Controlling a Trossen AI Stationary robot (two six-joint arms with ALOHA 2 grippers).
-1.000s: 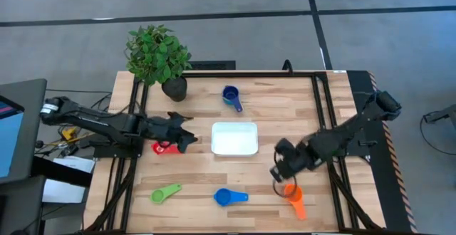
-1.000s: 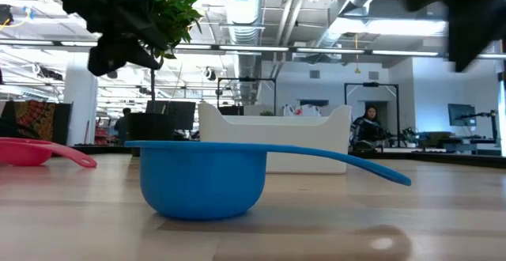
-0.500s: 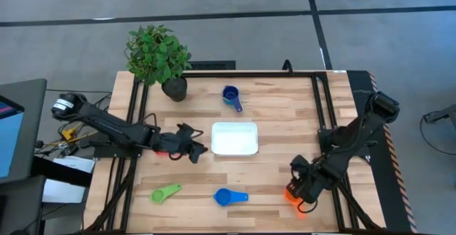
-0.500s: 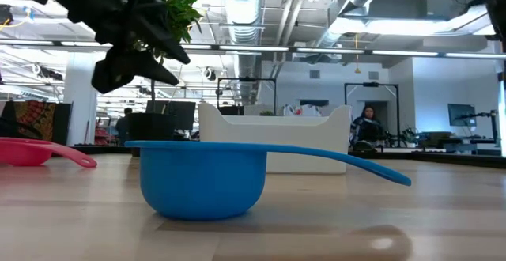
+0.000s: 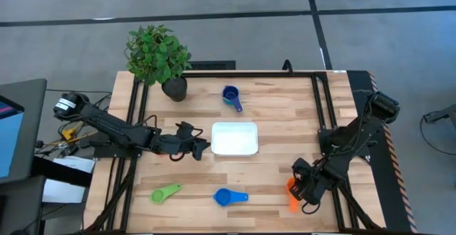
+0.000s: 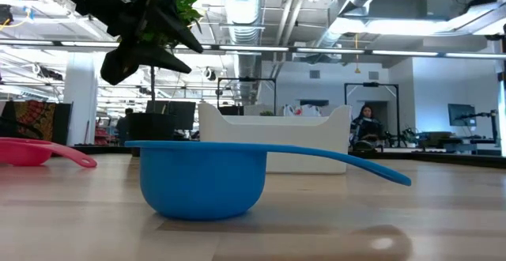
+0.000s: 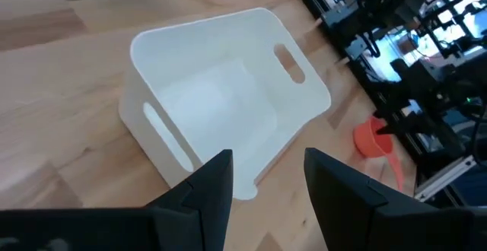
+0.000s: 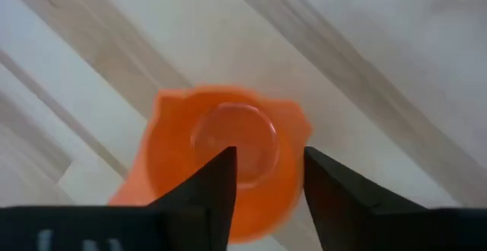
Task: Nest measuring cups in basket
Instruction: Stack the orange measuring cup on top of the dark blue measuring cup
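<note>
The white basket (image 5: pixel 235 139) stands mid-table. My left gripper (image 5: pixel 200 148) hovers open just left of it, and in the left wrist view it (image 7: pixel 266 181) faces the basket (image 7: pixel 221 110). My right gripper (image 5: pixel 304 186) is open over the orange cup (image 5: pixel 291 192) near the near right edge. The right wrist view looks down past the gripper (image 8: pixel 268 176) into that cup's bowl (image 8: pixel 221 160). The green cup (image 5: pixel 165 192), blue cup (image 5: pixel 229 196) and navy cup (image 5: pixel 230 96) rest on the wood. The red cup (image 6: pixel 35 152) shows in the low view. The yellow cup is out of view.
A potted plant (image 5: pixel 158 55) in a dark pot (image 5: pixel 174 87) stands at the far left corner. Black frame rails (image 5: pixel 322 114) run along the table's left and right sides. Bare wood lies between the basket and the near cups.
My left gripper has moved right, from over the red cup toward the basket's left side. My right gripper has swung toward the near edge and come down over the orange cup. The orange cup has turned a little; the other cups and basket have stayed where they were.
</note>
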